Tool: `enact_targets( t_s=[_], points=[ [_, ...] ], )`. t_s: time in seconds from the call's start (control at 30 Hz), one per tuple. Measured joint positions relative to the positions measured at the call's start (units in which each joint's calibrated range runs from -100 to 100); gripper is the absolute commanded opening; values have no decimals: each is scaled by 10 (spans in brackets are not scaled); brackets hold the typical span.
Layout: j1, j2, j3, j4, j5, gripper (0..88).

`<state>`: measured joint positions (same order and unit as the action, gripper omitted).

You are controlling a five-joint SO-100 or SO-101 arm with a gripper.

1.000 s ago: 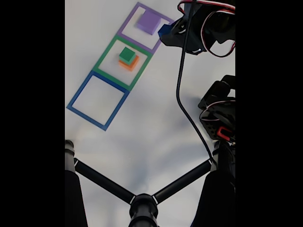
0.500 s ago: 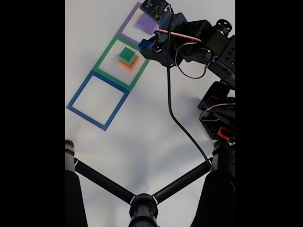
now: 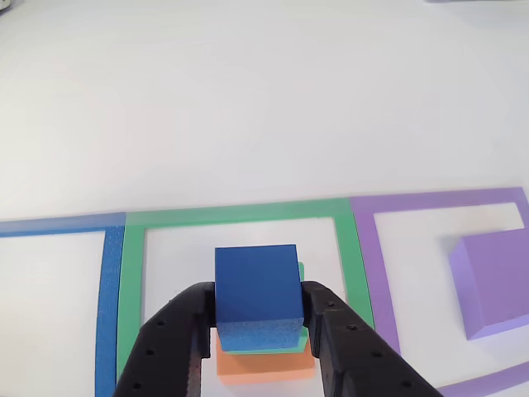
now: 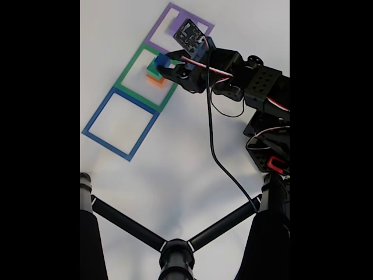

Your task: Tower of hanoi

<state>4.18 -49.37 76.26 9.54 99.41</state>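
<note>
My gripper point(image 3: 258, 327) grips the blue cube point(image 3: 256, 294) over green/orange stack point(image 3: 264, 362). Fixed cam also shows blue square point(image 4: 120, 123) outline; the other cam shows purple block point(image 3: 493, 281) clearly.

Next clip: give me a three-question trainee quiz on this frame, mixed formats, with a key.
1. True or false: the gripper holds the blue cube.
2. Which outlined square lies beneath the cube? A) blue B) green C) purple
3. Fill in: the purple block sits inside the ____ square.

Key: 1 true, the fingers press on both sides. 2 B, the green square, above the green block and orange block. 3 purple.
</note>
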Motion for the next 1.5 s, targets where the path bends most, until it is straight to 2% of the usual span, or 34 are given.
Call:
enact_targets(
  t_s=[0.4,1.0,1.3,1.5],
  points=[
    [0,131,45,-188,0,26],
    [3,240,48,-311,0,36],
    [14,256,53,-334,0,162],
    [22,259,52,-338,6,211]
  ],
)
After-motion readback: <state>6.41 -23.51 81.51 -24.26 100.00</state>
